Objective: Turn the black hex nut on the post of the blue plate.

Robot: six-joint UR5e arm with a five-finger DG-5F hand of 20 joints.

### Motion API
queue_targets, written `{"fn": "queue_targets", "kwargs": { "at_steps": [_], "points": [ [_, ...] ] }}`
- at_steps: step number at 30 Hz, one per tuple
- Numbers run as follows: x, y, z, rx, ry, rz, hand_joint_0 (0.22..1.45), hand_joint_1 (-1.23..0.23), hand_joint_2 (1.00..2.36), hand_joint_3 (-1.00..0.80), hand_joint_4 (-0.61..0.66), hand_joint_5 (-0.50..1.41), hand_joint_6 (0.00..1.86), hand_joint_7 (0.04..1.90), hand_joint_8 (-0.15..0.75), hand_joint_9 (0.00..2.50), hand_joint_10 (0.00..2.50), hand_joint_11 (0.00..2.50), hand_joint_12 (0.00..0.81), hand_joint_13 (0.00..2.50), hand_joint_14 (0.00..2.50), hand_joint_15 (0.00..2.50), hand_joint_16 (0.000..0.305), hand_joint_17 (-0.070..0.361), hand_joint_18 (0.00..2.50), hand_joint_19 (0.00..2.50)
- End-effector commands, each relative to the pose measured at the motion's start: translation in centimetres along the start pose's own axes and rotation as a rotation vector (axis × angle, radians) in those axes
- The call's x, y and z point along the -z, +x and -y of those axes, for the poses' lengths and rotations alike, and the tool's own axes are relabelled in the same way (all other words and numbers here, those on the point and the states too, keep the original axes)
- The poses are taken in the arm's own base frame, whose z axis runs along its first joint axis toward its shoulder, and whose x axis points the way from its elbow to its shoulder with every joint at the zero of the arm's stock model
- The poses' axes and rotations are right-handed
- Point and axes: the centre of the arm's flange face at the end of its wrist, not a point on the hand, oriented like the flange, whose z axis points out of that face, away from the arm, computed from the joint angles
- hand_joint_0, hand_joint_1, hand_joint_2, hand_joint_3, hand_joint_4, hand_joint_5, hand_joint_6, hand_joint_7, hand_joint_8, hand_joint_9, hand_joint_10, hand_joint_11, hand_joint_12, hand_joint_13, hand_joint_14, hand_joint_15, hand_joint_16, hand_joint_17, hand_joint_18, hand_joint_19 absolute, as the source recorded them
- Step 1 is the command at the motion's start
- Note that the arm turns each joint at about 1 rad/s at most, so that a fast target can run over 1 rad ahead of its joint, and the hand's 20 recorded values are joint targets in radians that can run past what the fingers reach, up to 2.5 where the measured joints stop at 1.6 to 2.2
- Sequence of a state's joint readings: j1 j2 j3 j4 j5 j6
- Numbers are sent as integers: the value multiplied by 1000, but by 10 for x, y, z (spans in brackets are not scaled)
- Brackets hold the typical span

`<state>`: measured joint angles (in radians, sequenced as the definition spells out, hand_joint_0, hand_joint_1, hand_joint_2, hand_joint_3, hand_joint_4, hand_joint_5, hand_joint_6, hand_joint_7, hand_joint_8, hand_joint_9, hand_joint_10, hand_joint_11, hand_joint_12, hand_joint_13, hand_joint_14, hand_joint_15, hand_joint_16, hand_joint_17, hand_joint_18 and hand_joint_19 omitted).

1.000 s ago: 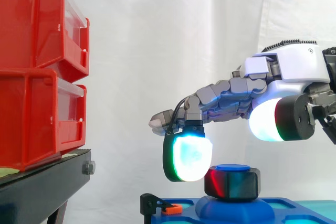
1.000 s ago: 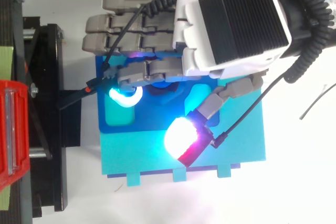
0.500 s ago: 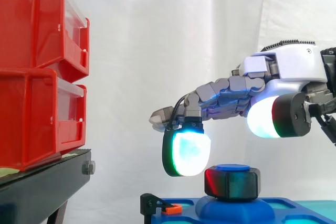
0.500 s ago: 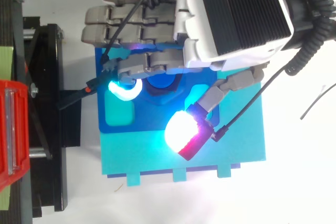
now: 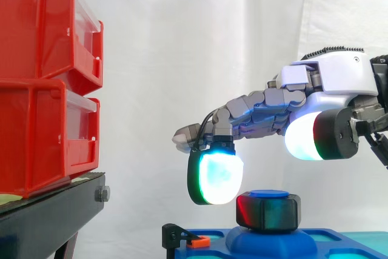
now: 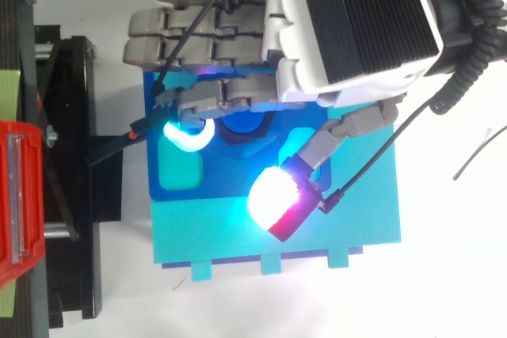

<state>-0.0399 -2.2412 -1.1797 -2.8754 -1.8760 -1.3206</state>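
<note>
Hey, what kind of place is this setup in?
Probably a robotics lab bench: a white curtain, red bins on a black stand, and a robot hand above a black hex nut on a blue plate.

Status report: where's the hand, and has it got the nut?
Hand open, hovering over blue plate. Black hex nut on its post, not gripped. Nothing seen between them.

A white bench (image 6: 444,275) is seen from above, with the blue plate (image 6: 230,184) laid flat on it. Just beside the plate a black stand (image 5: 48,216) is set, and two red bins (image 5: 36,83) are stacked on it.
</note>
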Motion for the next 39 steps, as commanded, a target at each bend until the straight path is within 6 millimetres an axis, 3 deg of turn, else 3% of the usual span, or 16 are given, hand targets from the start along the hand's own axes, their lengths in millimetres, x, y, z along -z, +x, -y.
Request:
{"fn": "queue_targets", "kwargs": {
  "at_steps": [1, 12, 39],
  "points": [
    [0, 0, -1, 0, 0, -1, 472, -342, 1000, -500, 204, -214, 502, 1061, 237, 149, 0, 8, 367, 143, 0, 13, 58, 129, 0, 62],
    [-2, 14, -5, 2, 3, 12, 472, -343, 1000, -500, 207, -213, 502, 1060, 238, 151, 0, 0, 367, 144, 0, 17, 57, 129, 0, 55],
    [5, 11, 7, 16, 2, 18, 473, -320, 1000, -500, 199, -219, 502, 1069, 229, 117, 0, 33, 361, 113, 0, 34, 57, 127, 0, 86]
  ]
}}
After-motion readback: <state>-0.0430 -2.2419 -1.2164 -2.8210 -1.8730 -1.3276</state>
